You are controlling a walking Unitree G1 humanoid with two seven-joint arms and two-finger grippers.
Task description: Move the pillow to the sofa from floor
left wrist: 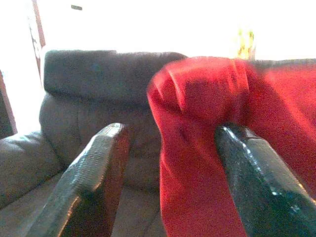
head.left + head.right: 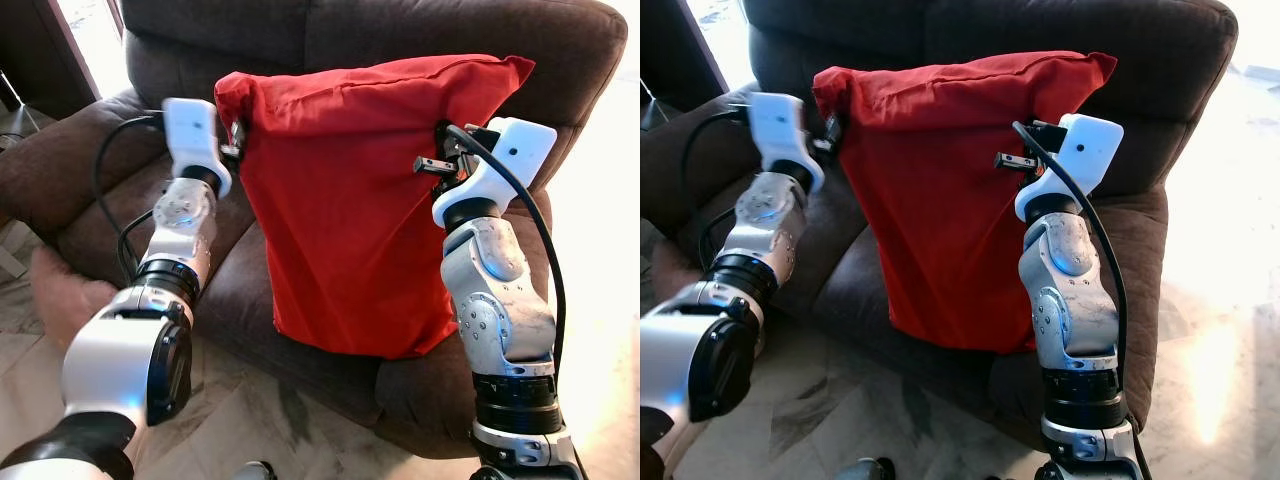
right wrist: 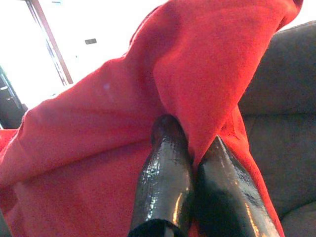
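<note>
Presently the red pillow [image 2: 350, 200] hangs upright in front of the dark brown sofa [image 2: 420, 40], its lower edge at the seat's front edge, off the floor [image 2: 250, 420]; right gripper [image 3: 190, 148] at 3 o'clock of the pillow, fingers pressed together on a fold of its cloth; left gripper [image 1: 168, 148] at 10 o'clock, by the upper corner, fingers apart, one finger [image 1: 256, 182] touching the cloth, the other clear of it.

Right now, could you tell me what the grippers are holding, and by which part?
The right gripper pinches the red pillow at its upper right edge; the left gripper is open around its upper left corner.
</note>
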